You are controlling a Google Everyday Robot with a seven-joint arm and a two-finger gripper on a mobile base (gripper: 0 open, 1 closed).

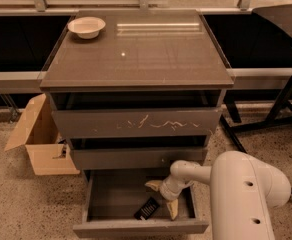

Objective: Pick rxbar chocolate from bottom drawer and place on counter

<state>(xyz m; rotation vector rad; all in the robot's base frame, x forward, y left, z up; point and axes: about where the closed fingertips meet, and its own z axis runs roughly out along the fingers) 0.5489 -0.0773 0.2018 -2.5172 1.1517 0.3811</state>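
Rxbar chocolate (147,208): one, flat in open bottom drawer (111,200). Gripper (162,197) beside it, fingers spread, empty. One white bowl (86,27) on counter (136,59).

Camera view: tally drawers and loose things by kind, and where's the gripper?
drawers: 3, bottom drawer pulled out
rxbar chocolate: 1
white bowl: 1, on the counter
cardboard box: 1
Total: 6
gripper: open, inside the bottom drawer beside the bar

Warm, dim light from above — the counter (136,64) shows a glare streak near its back and a bright dot. Below the counter, shadow fills the drawer gaps; my gripper (162,198) sits in the dim bottom drawer (111,198).
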